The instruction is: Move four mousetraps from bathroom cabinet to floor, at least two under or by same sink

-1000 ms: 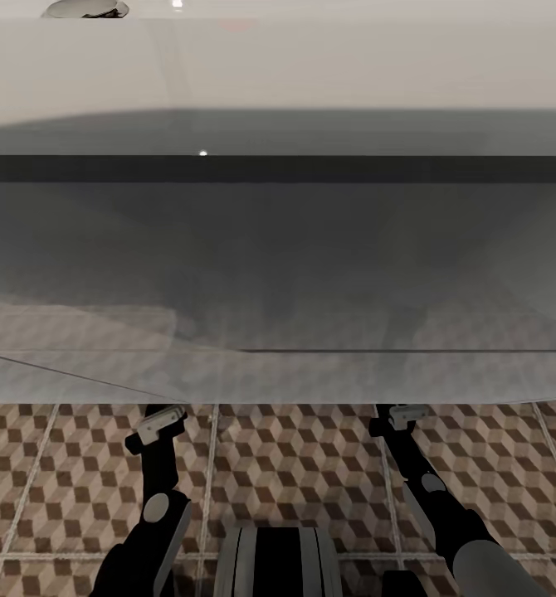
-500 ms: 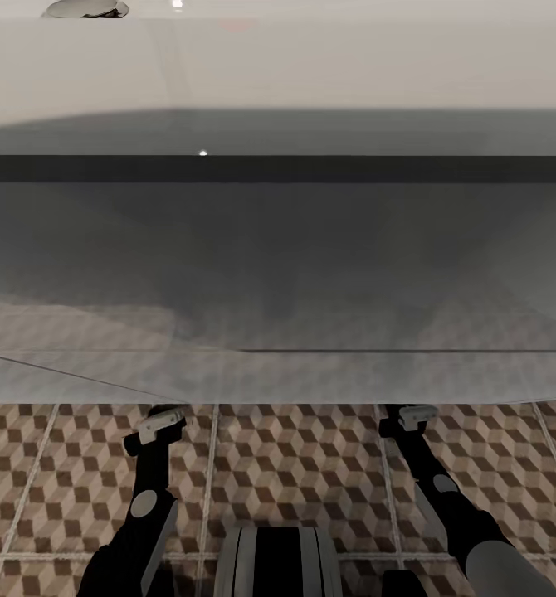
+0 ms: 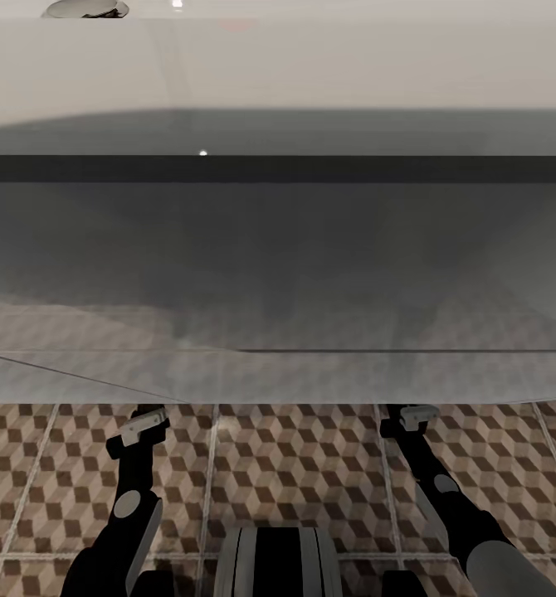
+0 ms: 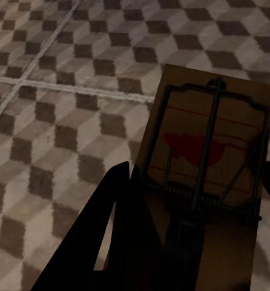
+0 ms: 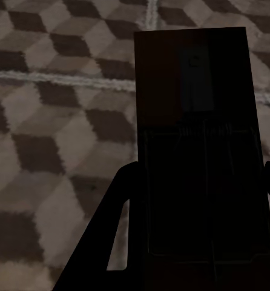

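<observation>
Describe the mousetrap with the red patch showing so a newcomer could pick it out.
Start from the cube-patterned floor in the left wrist view. Above it, between the left tool's dark fingers, sits a tan mousetrap. Its red patch and black spring bar show clearly, whereas the trap at the right tool looks dark and featureless.

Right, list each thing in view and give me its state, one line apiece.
Left pincer: shut on a flat tan-brown mousetrap, black spring bar and red bit facing the camera, held above the floor.
Right pincer: shut on a second, shadowed mousetrap board.
Wide white sink slab: overhanging both arms, grey underside showing.
Cube-patterned tile floor: no trap set down in view.
</observation>
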`<state>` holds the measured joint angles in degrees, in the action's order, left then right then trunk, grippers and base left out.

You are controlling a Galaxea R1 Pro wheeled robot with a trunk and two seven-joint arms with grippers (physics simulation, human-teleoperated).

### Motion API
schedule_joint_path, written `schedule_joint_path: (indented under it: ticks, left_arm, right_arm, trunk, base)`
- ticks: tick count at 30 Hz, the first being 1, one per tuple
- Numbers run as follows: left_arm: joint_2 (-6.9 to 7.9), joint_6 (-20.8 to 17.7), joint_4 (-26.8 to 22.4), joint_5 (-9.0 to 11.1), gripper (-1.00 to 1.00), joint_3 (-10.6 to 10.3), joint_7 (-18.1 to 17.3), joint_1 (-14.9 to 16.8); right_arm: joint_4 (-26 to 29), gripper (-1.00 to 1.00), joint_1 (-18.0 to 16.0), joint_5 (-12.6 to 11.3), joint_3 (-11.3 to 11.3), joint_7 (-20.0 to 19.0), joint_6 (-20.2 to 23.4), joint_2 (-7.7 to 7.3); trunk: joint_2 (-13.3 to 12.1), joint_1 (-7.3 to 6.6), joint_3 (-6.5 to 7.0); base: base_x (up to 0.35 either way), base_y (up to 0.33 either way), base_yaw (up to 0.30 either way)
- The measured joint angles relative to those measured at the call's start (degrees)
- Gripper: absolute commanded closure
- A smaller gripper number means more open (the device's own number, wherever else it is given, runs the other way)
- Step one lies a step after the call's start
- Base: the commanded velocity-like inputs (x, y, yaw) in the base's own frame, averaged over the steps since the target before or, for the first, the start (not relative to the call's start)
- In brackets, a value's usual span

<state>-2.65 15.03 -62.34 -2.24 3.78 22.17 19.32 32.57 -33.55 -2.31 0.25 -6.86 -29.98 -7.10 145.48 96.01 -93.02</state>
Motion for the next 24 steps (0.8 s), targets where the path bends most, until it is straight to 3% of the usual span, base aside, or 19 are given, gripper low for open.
schedule_joint_path:
  ticks: [12, 16, 21, 24]
  left_arm:
    - [0.05, -0.36, 0.06, -0.16, 1.00, 0.01, -0.32, 0.00]
    - [0.33, -0.48, 0.06, -0.20, 1.00, 0.01, -1.89, 0.00]
    - [2.52, -0.53, 0.18, 0.27, 1.00, 0.13, -3.95, 0.00]
    - [4.54, -0.58, 0.27, 3.11, 1.00, 0.24, -4.35, 0.00]
  right_arm:
    - [-0.13, 1.00, 0.00, -0.05, 0.00, 0.07, 0.05, 0.00]
    - [-0.25, 1.00, 0.00, -0.07, 0.00, 0.03, 0.18, 0.00]
    - [-0.34, 1.00, 0.00, -0.13, 0.00, -0.45, 0.25, -0.09]
    - [-0.35, 1.00, 0.00, -0.23, -0.01, -0.64, 0.26, -0.52]
  trunk:
    - [0.00, 0.00, 0.00]
    - [0.00, 0.00, 0.00]
    - [0.00, 0.00, 0.00]
    - [0.00, 0.00, 0.00]
  base:
    - [0.000, 0.000, 0.000]
    - [0.000, 0.000, 0.000]
    - [0.000, 0.000, 0.000]
    - [0.000, 0.000, 0.000]
